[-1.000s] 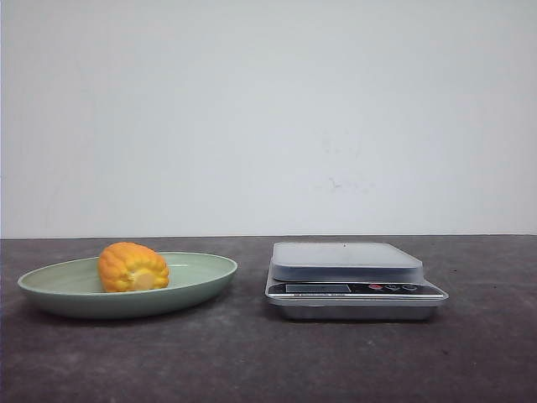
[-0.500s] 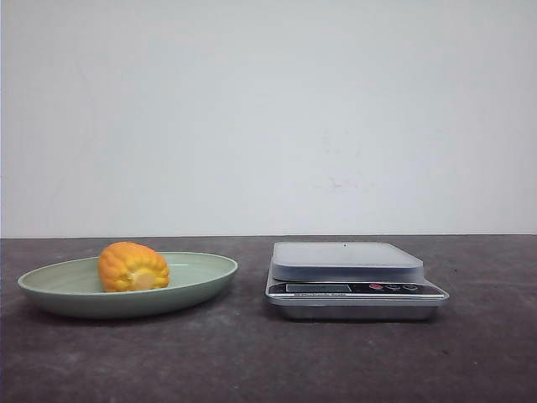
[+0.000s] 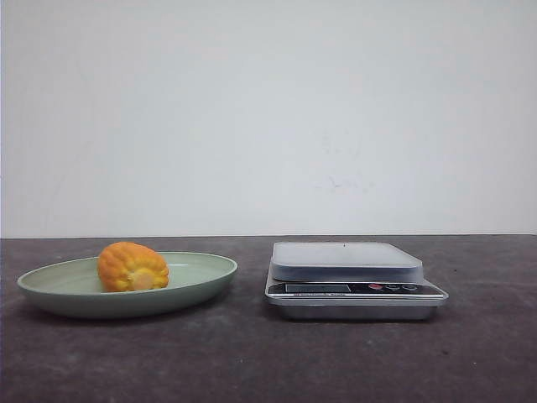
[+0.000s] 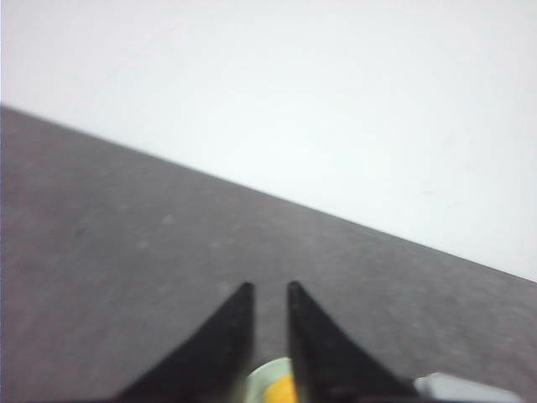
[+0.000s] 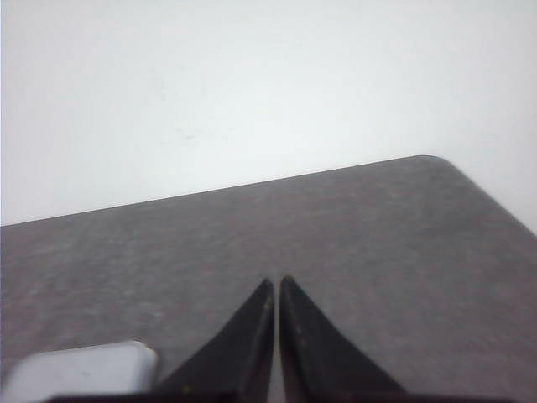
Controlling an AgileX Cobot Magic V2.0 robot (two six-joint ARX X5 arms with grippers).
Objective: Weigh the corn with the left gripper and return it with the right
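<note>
I see the corn (image 3: 132, 267) lying in the green plate (image 3: 201, 281), at 9 o'clock from the scale (image 3: 352, 277). Left hand (image 4: 268, 294) slightly parted, empty; right hand (image 5: 276, 290) clenched, empty. The corn looks light, firm, prone to roll; I'd grip its ribbed flanks.

- No word, brand or number can be read anywhere in these views.
- The scale (image 3: 356, 280) carries a thin line of pale print on its dark front panel, under the display window, but it is too small and blurred to make out.
- Its display window shows no digits that I can tell.
- The buttons at the panel's right end, one of them red, bear no legible marks.
</note>
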